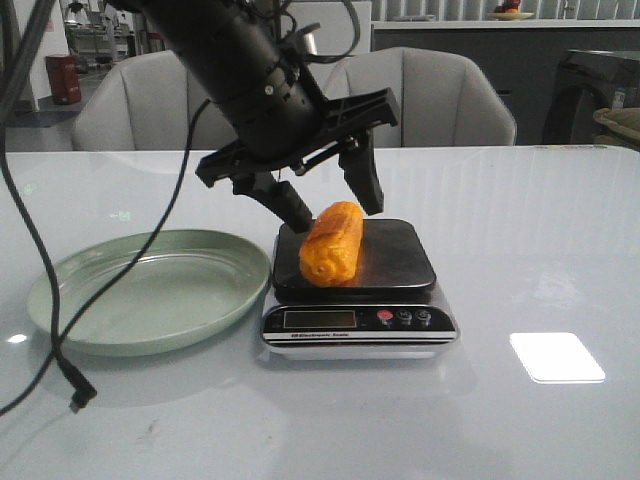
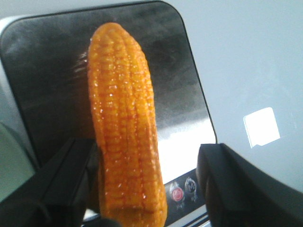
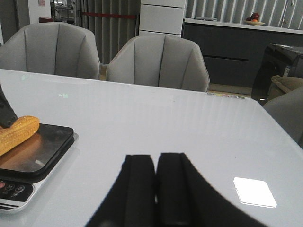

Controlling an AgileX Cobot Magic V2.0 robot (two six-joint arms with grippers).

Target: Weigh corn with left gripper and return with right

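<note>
The corn (image 1: pixel 333 243) lies on its side on the dark platform of the scale (image 1: pixel 356 262), which sits on the pale bench (image 1: pixel 520 250) just beside an empty green plate (image 1: pixel 150 290). The left end effector (image 1: pixel 330 205) hangs over the cob's far end with its fingers spread on either side; in the left wrist view one finger (image 2: pixel 71 184) looks to be at the cob's flank, perhaps touching, the other stands well apart, so the cob appears released rather than held. The right end effector (image 3: pixel 155 189) waits apart over bare bench with its fingers pressed together, holding nothing. The cob looks light and stiff, with rows of glossy, bumpy kernels that may prove a little slick yet give flat fingers some bite; its round body could roll on the smooth platform if nudged off-centre. The surest hold for the return is likely across the middle of its length, fingers closing on opposite flanks, square to the cob's axis, with modest force, since a rigid cob needs no hard squeeze. The scale's display (image 1: pixel 320 319) is too small to read.
</note>
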